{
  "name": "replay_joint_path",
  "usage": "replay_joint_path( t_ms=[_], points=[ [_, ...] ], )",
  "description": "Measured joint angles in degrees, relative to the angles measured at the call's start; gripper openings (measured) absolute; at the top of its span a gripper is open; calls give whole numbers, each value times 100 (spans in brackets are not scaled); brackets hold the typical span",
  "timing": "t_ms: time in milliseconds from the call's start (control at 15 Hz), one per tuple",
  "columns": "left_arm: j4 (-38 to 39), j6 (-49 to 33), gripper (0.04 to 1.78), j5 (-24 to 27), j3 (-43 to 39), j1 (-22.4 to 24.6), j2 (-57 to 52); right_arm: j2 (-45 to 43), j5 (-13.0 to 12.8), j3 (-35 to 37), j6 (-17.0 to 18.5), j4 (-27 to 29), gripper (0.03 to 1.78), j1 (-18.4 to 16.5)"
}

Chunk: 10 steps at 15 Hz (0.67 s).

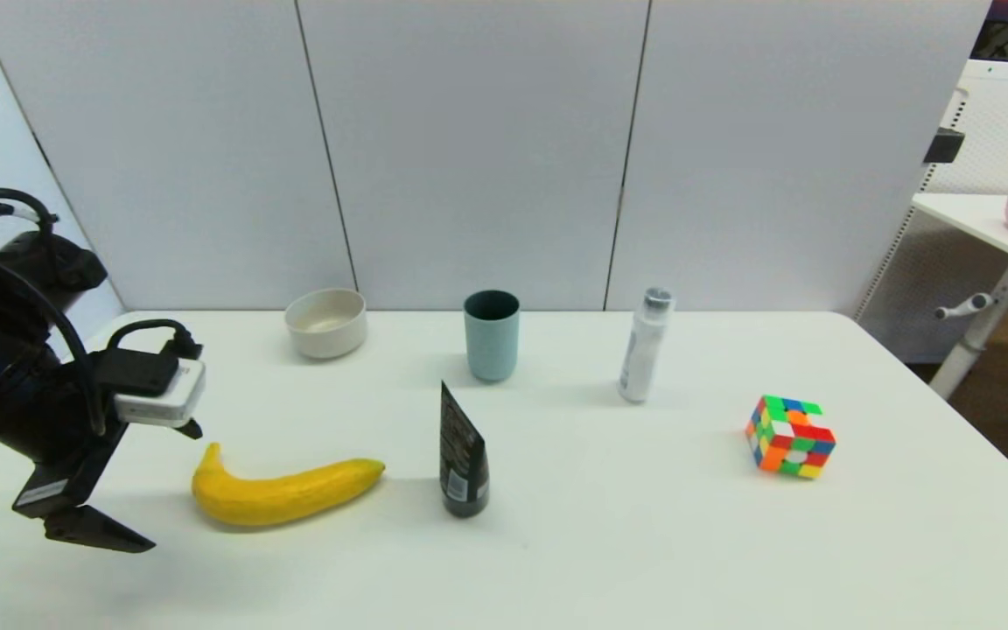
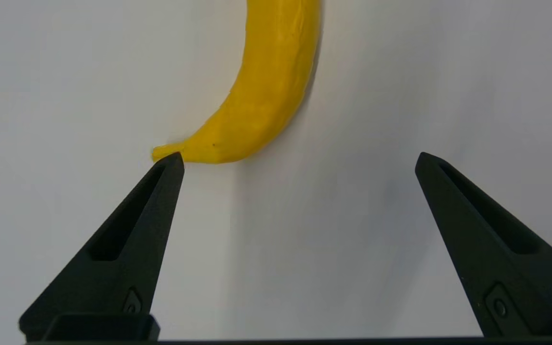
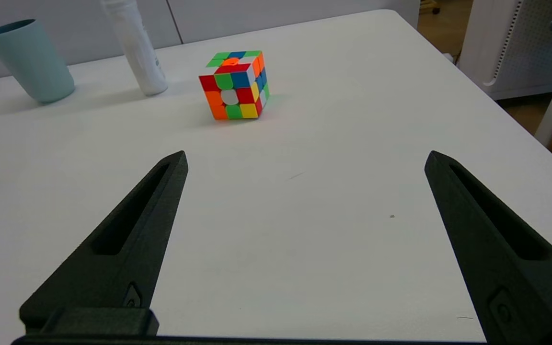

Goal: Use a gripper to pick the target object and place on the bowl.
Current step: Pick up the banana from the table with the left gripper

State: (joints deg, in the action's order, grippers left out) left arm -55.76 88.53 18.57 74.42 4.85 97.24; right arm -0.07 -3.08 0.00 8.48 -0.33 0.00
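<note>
The left gripper (image 2: 299,160) is hovering low over the near-left part of the tabletop (image 1: 609,542), its fingers (image 2: 127,239) spread wide and holding nothing. Just beyond the fingertips the banana (image 2: 261,96) is lying flat; its stem tip is sitting right at one fingertip, and the body is curving away ahead of the fingers, so the long axis is running roughly along the line of reach rather than across the gap. In the head view the banana (image 1: 281,490) is lying lengthwise from left to right, stem end nearest this gripper (image 1: 101,534). I judge the coming move is hinging on this: the fingers are needing to go forward over the thick middle and likely turn so they close across the width. The left arm is plainly the nearer one. The right gripper (image 3: 304,158) is parked wide open and empty over the right side, well apart from the banana. Farther beyond the banana, the bowl (image 1: 325,323) is standing at the tabletop's back edge.
</note>
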Motion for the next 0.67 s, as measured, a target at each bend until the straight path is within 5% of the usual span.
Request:
replay_joint_path(
  t_ms=[200, 667],
  points=[
    [391, 706, 171, -73, -9, 2, 339, 0, 4, 0, 2, 0, 171, 0],
    [524, 736, 171, -57, -15, -138, 650, 0, 2, 0, 0, 0, 171, 0]
  ],
)
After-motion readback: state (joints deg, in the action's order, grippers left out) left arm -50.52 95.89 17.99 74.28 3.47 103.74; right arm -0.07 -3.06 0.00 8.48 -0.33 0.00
